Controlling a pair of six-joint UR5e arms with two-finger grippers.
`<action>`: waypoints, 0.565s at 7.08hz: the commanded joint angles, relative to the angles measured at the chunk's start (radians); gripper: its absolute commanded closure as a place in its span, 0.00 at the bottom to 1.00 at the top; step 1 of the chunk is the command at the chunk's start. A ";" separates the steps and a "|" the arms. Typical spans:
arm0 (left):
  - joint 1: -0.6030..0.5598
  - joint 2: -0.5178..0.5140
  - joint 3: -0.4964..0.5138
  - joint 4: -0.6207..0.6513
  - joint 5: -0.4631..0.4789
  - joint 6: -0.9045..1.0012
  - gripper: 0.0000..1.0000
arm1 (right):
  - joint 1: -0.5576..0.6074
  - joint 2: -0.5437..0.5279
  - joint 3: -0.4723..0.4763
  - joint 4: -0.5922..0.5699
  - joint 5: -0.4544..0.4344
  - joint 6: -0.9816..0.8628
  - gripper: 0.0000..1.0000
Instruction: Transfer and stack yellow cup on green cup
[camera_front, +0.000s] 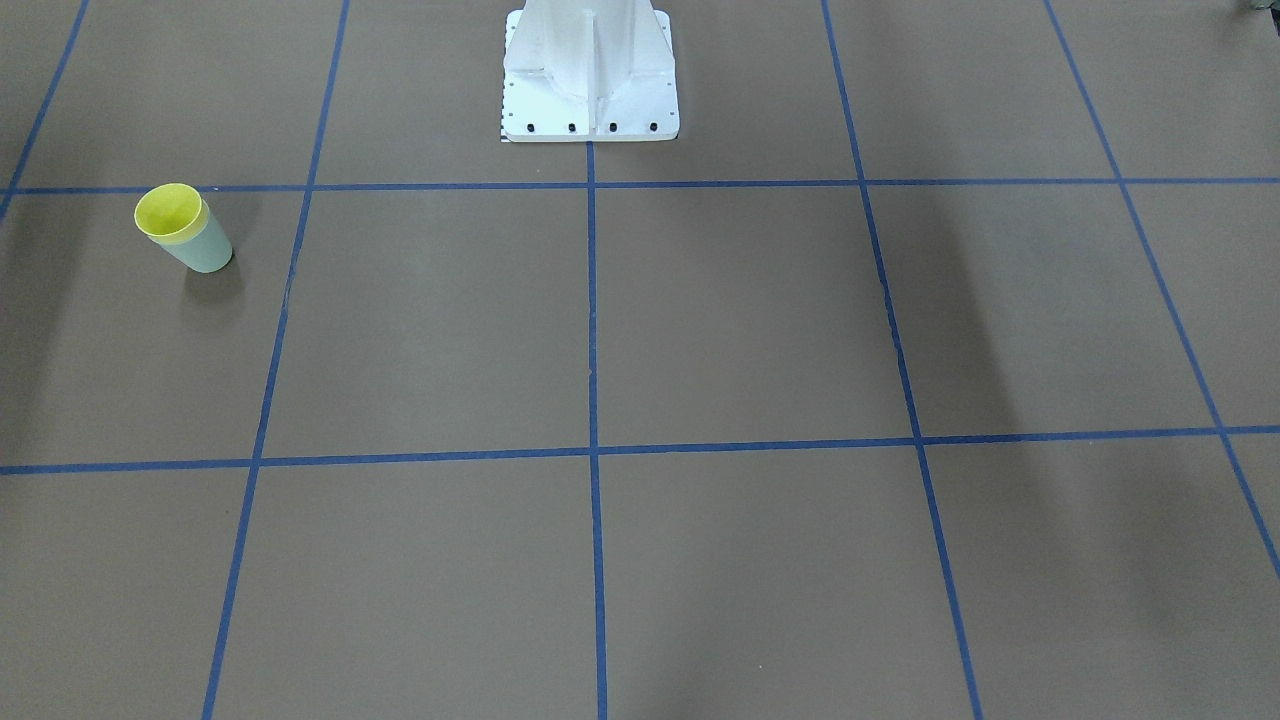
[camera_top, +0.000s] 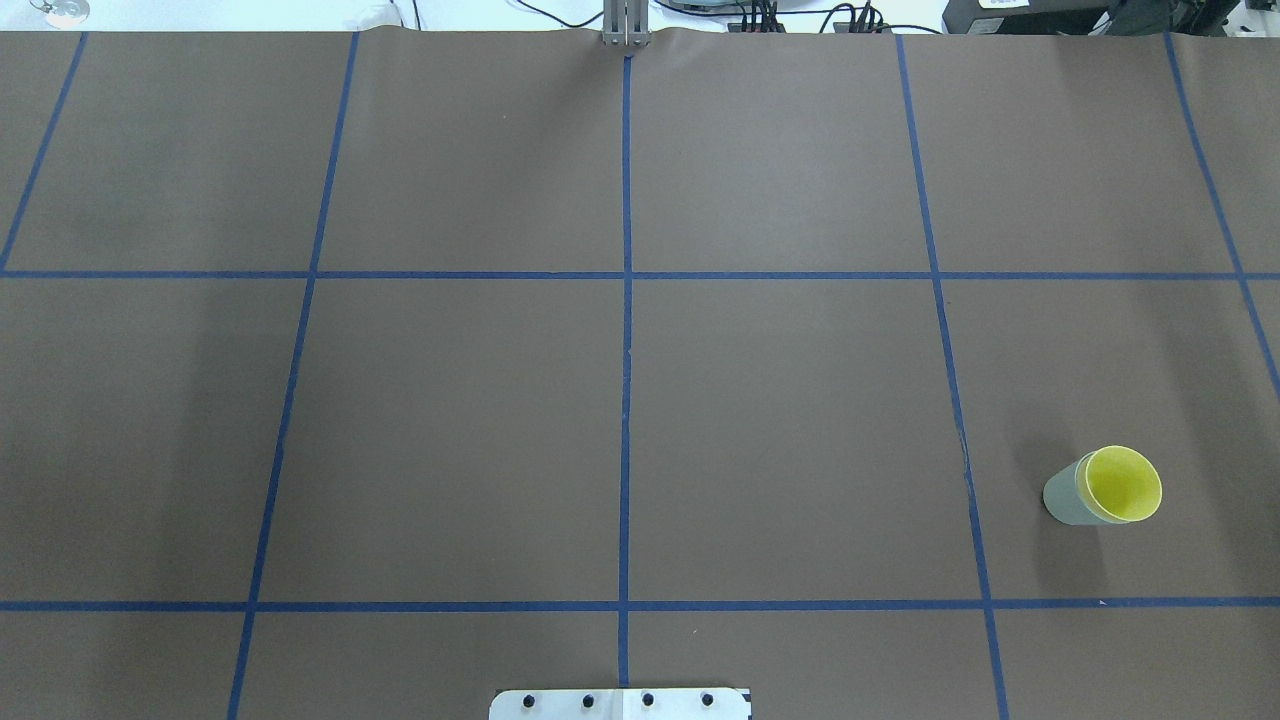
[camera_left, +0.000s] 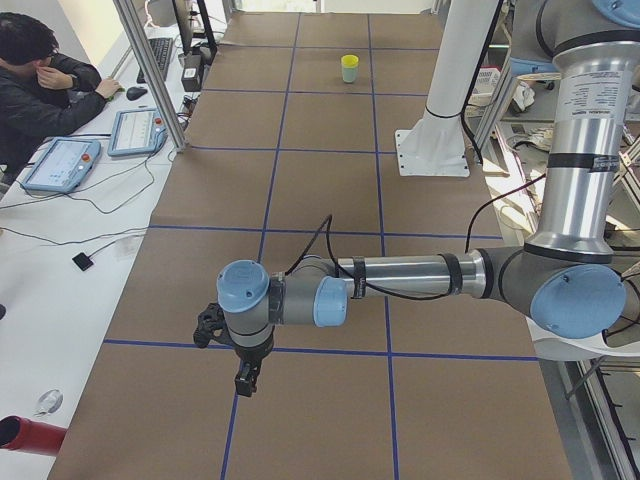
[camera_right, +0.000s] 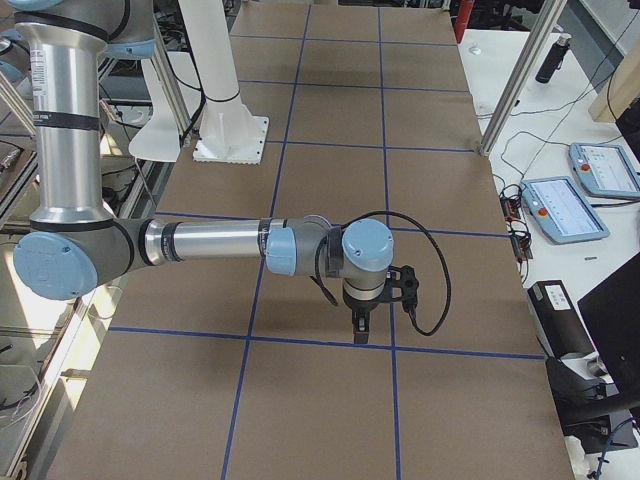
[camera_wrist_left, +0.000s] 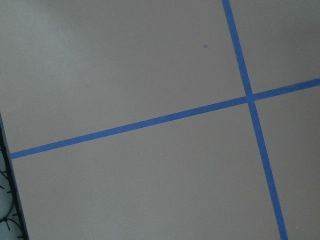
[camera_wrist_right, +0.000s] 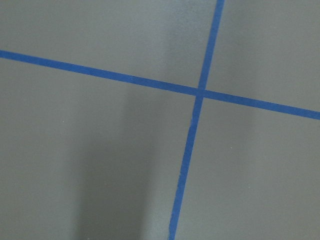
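The yellow cup (camera_front: 168, 210) sits nested inside the green cup (camera_front: 207, 252), with only its rim and inside showing. The pair stands upright on the brown table on my right side. In the overhead view the yellow cup (camera_top: 1122, 484) and the green cup (camera_top: 1063, 497) are at the right. In the exterior left view the pair (camera_left: 349, 68) is far away. My left gripper (camera_left: 244, 385) hangs over the table's left end, far from the cups. My right gripper (camera_right: 359, 330) hangs over the table's right end. I cannot tell whether either is open or shut. Both wrist views show bare mat and tape, and the left one also shows the table's edge.
The white robot pedestal (camera_front: 590, 85) stands at the table's middle edge. Blue tape lines (camera_top: 626, 300) divide the brown mat into squares. An operator (camera_left: 40, 70) sits at a side desk with tablets (camera_left: 60, 165) and cables.
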 joint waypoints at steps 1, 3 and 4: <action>0.004 0.073 -0.122 0.001 -0.006 -0.118 0.00 | 0.000 -0.009 -0.004 0.007 0.004 0.006 0.00; 0.008 0.089 -0.163 0.001 -0.008 -0.162 0.00 | 0.000 -0.012 -0.007 0.007 0.007 0.007 0.00; 0.011 0.089 -0.163 -0.002 -0.043 -0.195 0.00 | 0.000 -0.012 -0.008 0.006 0.008 0.009 0.00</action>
